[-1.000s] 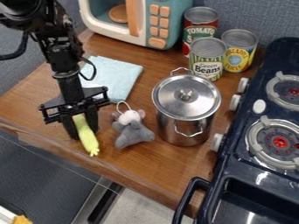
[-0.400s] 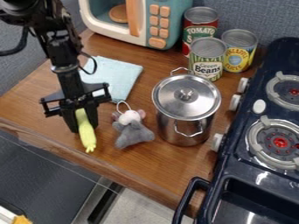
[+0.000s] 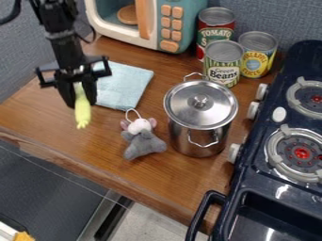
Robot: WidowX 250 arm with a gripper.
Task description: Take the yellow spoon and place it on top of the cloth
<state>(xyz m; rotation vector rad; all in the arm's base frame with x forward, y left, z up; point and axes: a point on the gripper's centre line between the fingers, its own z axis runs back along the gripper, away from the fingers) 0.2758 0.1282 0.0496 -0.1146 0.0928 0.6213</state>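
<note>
The black gripper (image 3: pixel 78 96) hangs at the left of the work surface, just left of the cloth. Its fingers are shut on a yellow spoon-like object (image 3: pixel 82 112), which points down toward the front with its upper end between them. The light blue cloth (image 3: pixel 125 84) lies flat on the wooden counter, its left part partly hidden behind the gripper. How high the yellow object is above the counter, I cannot tell.
A grey plush mouse (image 3: pixel 144 141) lies right of the yellow object. Beside it stands a lidded steel pot (image 3: pixel 200 117). Several cans, among them a green beans can (image 3: pixel 222 63), and a toy microwave (image 3: pixel 182 23) are behind. A dark blue stove (image 3: pixel 277 141) is at right.
The gripper has moved up and slightly left in the view, away from the counter's front edge, carrying the yellow object. The cloth, mouse and pot have stayed where they were.
</note>
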